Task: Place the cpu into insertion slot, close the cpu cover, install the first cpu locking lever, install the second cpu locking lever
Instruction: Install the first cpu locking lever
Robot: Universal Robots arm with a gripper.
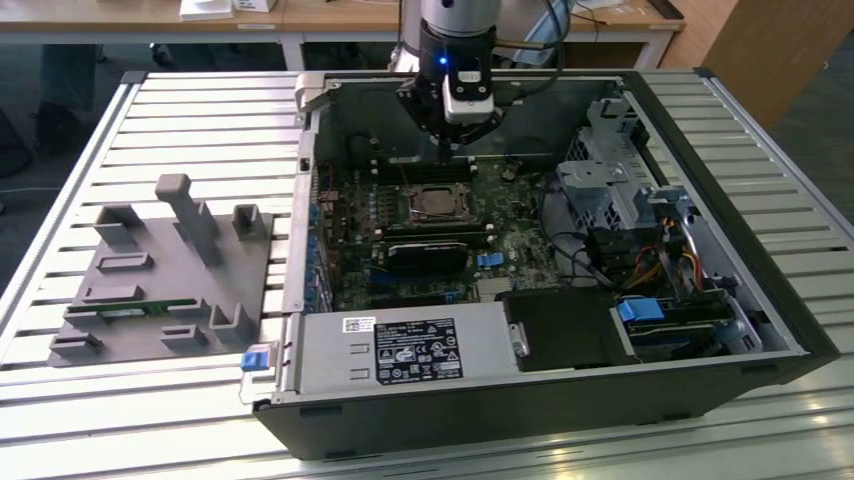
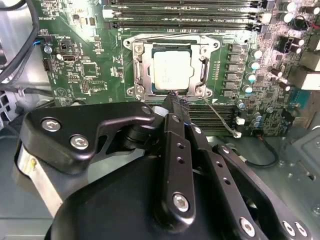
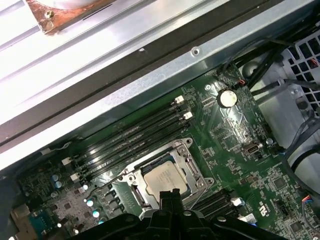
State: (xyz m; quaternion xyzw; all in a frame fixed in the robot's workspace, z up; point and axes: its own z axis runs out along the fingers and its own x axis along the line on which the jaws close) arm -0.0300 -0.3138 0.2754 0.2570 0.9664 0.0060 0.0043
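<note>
cpu [image 2: 171,70] inside cpu cover [image 2: 142,71] opening — on motherboard [image 2: 85,75] (in case [image 1: 534,412])

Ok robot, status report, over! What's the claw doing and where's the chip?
Claw shut, tip at cpu cover edge. Cpu seated under it. Thin wire beside claw.

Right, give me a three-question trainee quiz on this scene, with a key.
1. True or false: the gripper holds the cpu.
2. The cpu cover is: A) lying flat around the cpu; B) standing upright; C) lying outside the computer.
3. Fill in: the gripper hangs over the ____ inside the computer case.
Key: 1 false; 2 A; 3 motherboard.
</note>
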